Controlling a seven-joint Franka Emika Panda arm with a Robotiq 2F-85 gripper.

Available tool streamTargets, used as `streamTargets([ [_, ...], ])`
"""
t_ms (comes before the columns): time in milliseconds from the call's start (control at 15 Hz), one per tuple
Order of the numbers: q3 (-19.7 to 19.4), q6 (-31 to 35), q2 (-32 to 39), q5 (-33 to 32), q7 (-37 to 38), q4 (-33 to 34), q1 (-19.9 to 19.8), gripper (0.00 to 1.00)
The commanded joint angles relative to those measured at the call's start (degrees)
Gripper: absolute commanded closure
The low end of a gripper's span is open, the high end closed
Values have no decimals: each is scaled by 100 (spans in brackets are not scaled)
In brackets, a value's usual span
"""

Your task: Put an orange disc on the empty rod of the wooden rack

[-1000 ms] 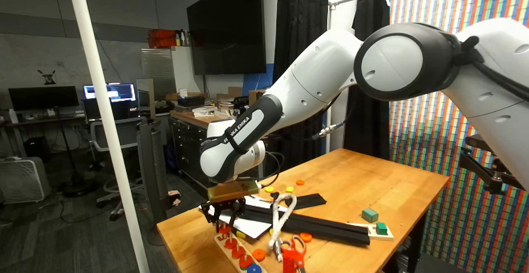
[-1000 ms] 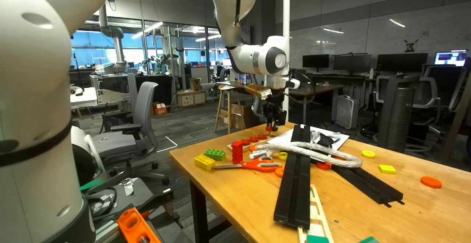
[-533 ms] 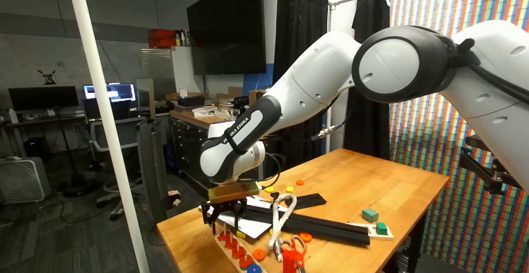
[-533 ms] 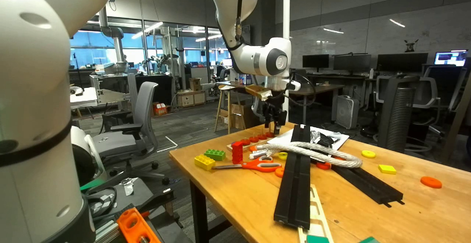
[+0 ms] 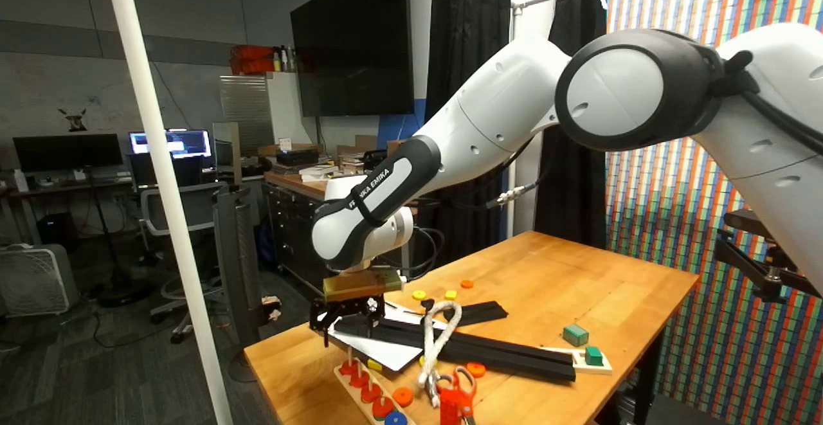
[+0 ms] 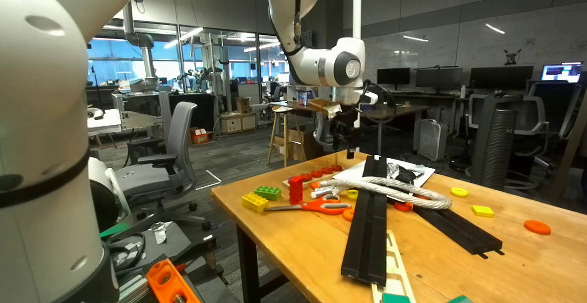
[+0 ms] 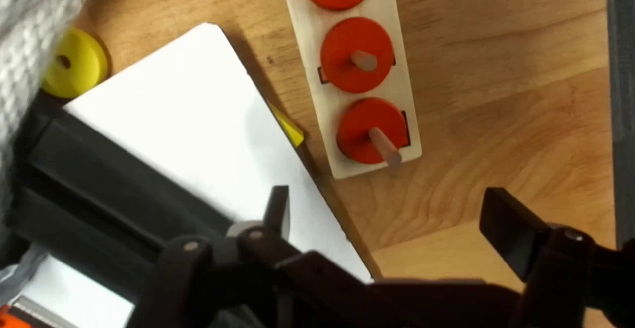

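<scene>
The wooden rack (image 7: 345,169) lies on the table in the wrist view, also seen in both exterior views as a pale strip (image 5: 350,391). Round the foot of its end rod (image 7: 383,145) sits an orange disc (image 7: 358,132), flat on the wood. Each rod that shows carries a disc, and no empty rod is in view. My gripper (image 7: 387,209) stands open above and just past that rack end, its two fingers wide apart with nothing between them. In an exterior view the gripper (image 5: 349,337) hangs above the end rod's tip.
A white board (image 7: 208,134) and black bars (image 6: 367,229) lie beside the rack. Nearby are a rope (image 5: 437,341), orange scissors (image 6: 321,206), a red block (image 6: 296,190) and loose orange discs, such as an orange disc (image 5: 403,396) by the rack.
A second ago my gripper was shut on the orange disc high on the end rod. It opened, the disc dropped to the rod's foot, and the gripper rose clear.
</scene>
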Motion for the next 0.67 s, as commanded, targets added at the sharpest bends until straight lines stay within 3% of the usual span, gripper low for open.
streamTargets([
  [0,-177,39,-1093,-185,286,-778,110,0],
  [600,-134,433,-3929,-868,1589,-3161,-210,0],
])
